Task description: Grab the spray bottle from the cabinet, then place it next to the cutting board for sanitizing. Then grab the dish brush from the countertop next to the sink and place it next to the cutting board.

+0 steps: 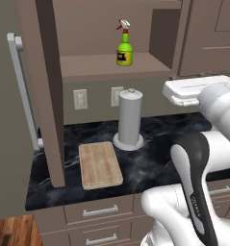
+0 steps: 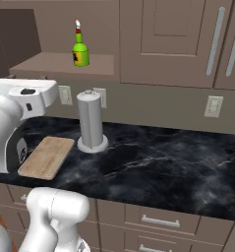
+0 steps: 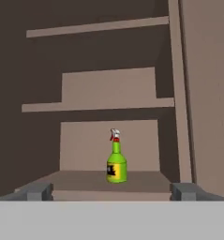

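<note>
The spray bottle (image 1: 124,49) (image 2: 80,50) (image 3: 116,161), green with a red-and-white nozzle, stands upright on the lower shelf of the open cabinet (image 1: 111,67). The cabinet door (image 1: 44,96) is swung out to the left. My gripper (image 3: 111,191) is open, its fingertips (image 3: 37,191) far apart, and it faces the bottle from a distance, holding nothing. My white hand (image 1: 186,91) (image 2: 25,96) hovers over the countertop (image 1: 155,163), right of and below the shelf. The cutting board (image 1: 100,165) (image 2: 46,156) lies flat near the counter's front. The dish brush and the sink are out of view.
A tall grey paper-towel cylinder (image 1: 130,120) (image 2: 91,123) stands on the counter just below the shelf, behind the board. The open door's bar handle (image 1: 20,86) juts out at the left. Closed wall cabinets (image 2: 178,39) hang to the right. Drawers (image 1: 99,211) sit under the counter.
</note>
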